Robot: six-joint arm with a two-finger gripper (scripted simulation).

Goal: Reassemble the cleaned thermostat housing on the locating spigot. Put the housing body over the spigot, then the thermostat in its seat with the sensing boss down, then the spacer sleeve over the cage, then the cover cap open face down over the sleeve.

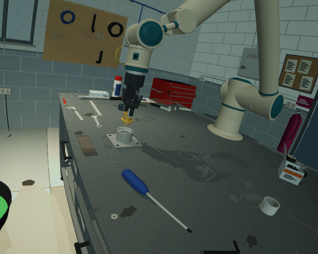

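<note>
I hold the brass thermostat [127, 119] in my closed gripper [129, 112], and it hangs a little above and behind the grey housing body [125, 135]. The housing body stands upright with its open mouth up on a square bolted base plate [123, 141] near the bench's left edge. A dark blue cap-like part [121, 107] lies on the bench behind my fingers, partly hidden by them. A pale ring-shaped sleeve [269, 205] stands upright on its end far off at the near right of the bench.
A red toolbox [173, 92] stands at the back of the bench beside the arm's base [228, 120]. A blue-handled screwdriver [151, 194] lies in the near middle. Wrenches [96, 120] lie at the back left, and a small box [290, 172] sits at the right edge.
</note>
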